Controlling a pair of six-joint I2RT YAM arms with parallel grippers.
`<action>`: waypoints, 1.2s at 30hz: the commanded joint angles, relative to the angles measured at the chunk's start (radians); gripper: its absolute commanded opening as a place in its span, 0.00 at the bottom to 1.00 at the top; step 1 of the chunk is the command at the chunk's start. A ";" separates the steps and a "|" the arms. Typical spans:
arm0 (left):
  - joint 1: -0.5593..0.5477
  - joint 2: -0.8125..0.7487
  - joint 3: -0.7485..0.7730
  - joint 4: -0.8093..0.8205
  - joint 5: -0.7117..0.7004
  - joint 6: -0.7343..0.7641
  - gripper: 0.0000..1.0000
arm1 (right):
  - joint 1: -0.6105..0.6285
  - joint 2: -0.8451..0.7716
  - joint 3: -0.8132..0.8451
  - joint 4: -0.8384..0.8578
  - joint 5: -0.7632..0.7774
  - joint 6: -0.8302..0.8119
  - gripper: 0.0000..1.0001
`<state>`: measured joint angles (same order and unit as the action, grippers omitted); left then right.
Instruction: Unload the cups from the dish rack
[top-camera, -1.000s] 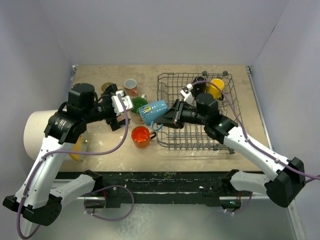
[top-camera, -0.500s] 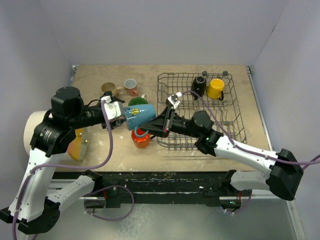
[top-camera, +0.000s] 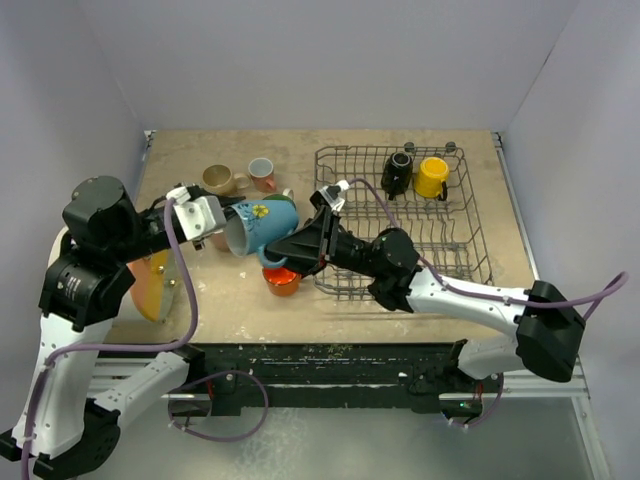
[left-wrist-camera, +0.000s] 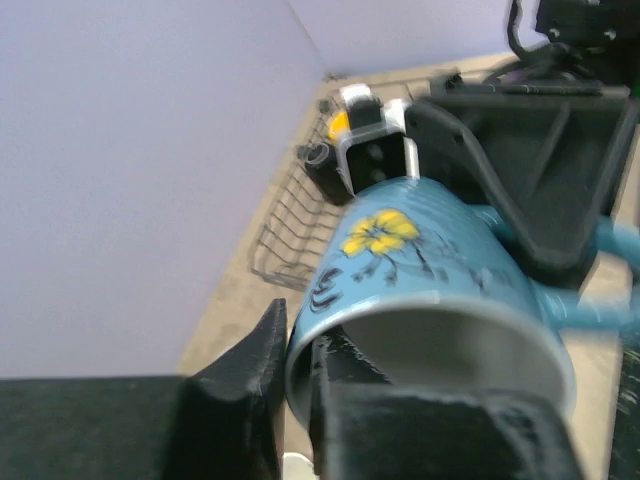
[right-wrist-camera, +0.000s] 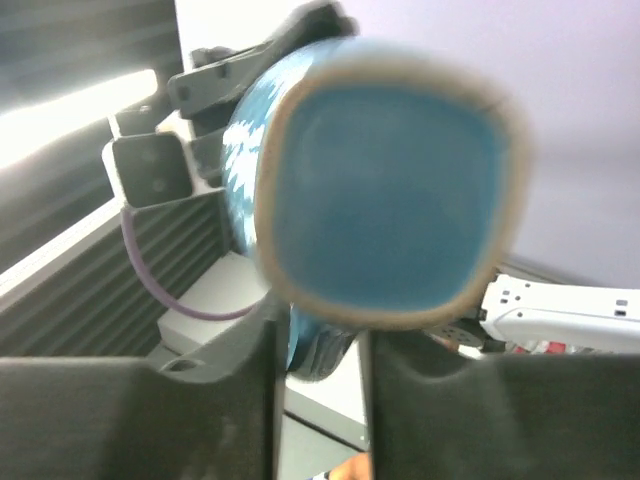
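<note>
A blue cup (top-camera: 262, 222) with a yellow flower hangs above the table, left of the dish rack (top-camera: 470, 200), tilted on its side. My left gripper (top-camera: 228, 232) is shut on its rim; the left wrist view shows one finger inside the blue cup (left-wrist-camera: 430, 260) and one outside, with the gripper (left-wrist-camera: 298, 370) pinching the wall. My right gripper (top-camera: 285, 248) stands at the cup's handle. In the right wrist view the blue cup's base (right-wrist-camera: 390, 195) fills the frame, and the right gripper (right-wrist-camera: 320, 350) has its jaws parted, with a gap beside the handle. A black cup (top-camera: 398, 170) and a yellow cup (top-camera: 432, 176) stand in the rack's far end.
On the table left of the rack sit an orange cup (top-camera: 280, 280) under the right arm, a tan cup (top-camera: 218, 179) and a salmon cup (top-camera: 262, 173). A big cream cylinder with an orange face (top-camera: 150, 285) lies at the left edge beneath the left arm.
The right arm carried the blue cup up and leftward, away from the rack. The left gripper closed onto the cup's rim, and the right jaws have loosened around the handle.
</note>
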<state>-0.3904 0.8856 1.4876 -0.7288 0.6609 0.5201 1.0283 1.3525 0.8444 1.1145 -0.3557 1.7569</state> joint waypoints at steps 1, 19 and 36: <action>-0.016 0.030 -0.017 -0.025 0.009 -0.044 0.00 | -0.003 -0.041 -0.018 0.117 0.053 0.004 0.46; 0.015 0.278 -0.214 -0.283 -0.657 0.152 0.00 | -0.629 -0.323 0.299 -1.565 -0.025 -0.688 1.00; 0.111 0.439 -0.463 -0.040 -0.707 0.180 0.00 | -0.705 -0.033 0.639 -1.899 0.455 -1.023 1.00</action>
<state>-0.2943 1.3071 1.0218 -0.8925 -0.0383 0.6785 0.3313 1.2213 1.3785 -0.7219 -0.1020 0.8623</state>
